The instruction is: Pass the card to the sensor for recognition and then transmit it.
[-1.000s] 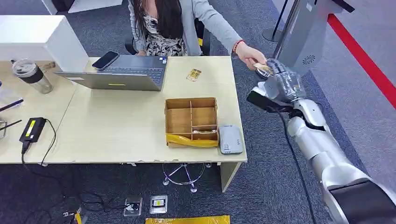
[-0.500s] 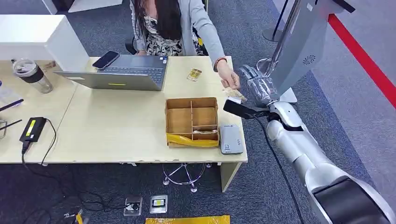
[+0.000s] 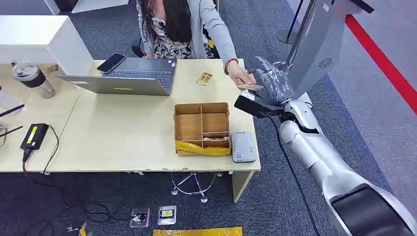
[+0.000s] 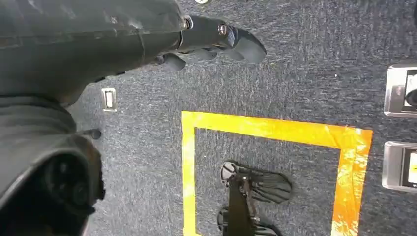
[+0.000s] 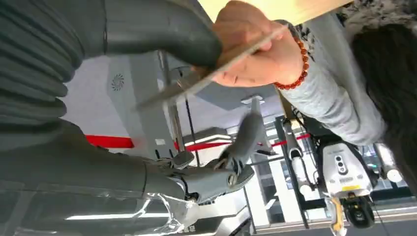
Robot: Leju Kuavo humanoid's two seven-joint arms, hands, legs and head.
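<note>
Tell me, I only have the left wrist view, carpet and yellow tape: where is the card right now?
Observer: The card is at the desk's far right corner, between the right hand and a person's hand.
Operator: Who has hold of it?
Observer: Both seem to: in the right wrist view the thumb presses the card while the person's hand grips its other end.
Operator: Where is the sensor?
Observer: The grey card reader lies on the desk beside the cardboard organizer, nothing on it.

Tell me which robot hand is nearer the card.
Right. The right hand is at the card, which the person's hand also grips; the left hand hangs over the floor.
</note>
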